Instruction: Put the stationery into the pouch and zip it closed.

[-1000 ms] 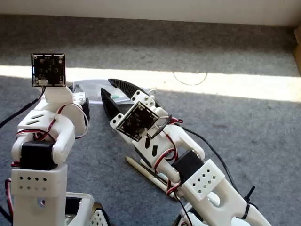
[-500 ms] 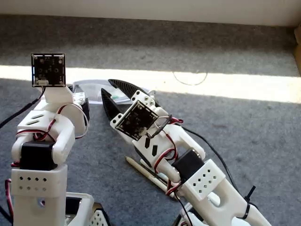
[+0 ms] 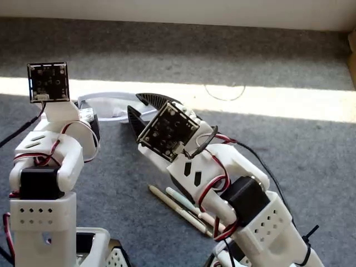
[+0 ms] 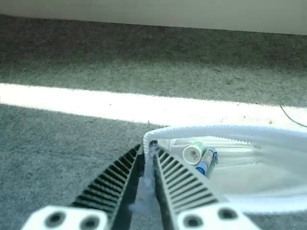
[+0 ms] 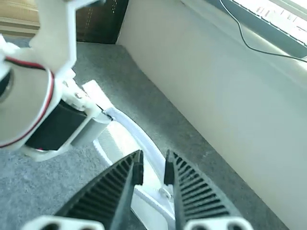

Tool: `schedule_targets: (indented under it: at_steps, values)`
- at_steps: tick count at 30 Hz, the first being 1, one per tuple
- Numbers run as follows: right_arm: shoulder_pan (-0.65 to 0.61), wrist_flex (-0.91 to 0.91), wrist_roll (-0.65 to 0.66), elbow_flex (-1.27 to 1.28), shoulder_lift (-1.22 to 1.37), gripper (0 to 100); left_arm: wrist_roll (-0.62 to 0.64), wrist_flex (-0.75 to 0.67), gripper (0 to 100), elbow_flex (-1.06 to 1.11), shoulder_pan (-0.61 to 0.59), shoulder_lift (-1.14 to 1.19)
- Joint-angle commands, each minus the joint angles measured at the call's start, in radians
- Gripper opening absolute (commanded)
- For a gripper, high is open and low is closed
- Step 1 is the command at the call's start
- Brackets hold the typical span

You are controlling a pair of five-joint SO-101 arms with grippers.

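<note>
The left arm has shifted slightly sideways, its tool (image 4: 147, 150) pinched almost shut on the zipper rim of the pouch (image 4: 230, 170), which seems to have slid along the carpet (image 3: 300, 167) with it. The right arm has lifted back, its tool (image 5: 153, 166) barely open and empty above the pouch mouth. More of the pens (image 3: 179, 207) now shows on the carpet, so filling looks unfinished and zipping must wait.

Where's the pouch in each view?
High: pouch upper left of centre, on the sunlit strip.
Left wrist: just beyond the left pincer, which pinches its end.
Right wrist: just ahead of the open right pincer.
Shared landmark: its white zipper rim.
</note>
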Motion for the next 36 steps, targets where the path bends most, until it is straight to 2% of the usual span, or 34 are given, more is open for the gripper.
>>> schedule_targets:
  at_steps: [1, 4, 13, 26, 36]
  values:
    - [-0.007, 0.079, 0.008, -0.113, -0.031, 4.8, 0.002, -0.003, 1, 0.042, -0.012, 0.035]
    - [-0.007, 0.114, 0.008, -0.154, -0.030, 0.3, 0.002, -0.003, 1, 0.044, -0.012, 0.035]
    - [-0.005, 0.145, 0.008, -0.179, -0.038, 0.5, 0.002, -0.003, 1, 0.048, -0.012, 0.035]
    - [-0.007, 0.378, 0.008, -0.183, -0.116, 0.5, 0.002, -0.003, 1, 0.051, -0.012, 0.035]
    - [-0.007, 0.433, 0.008, 0.090, -0.240, 0.5, 0.002, -0.003, 1, 0.053, -0.012, 0.035]
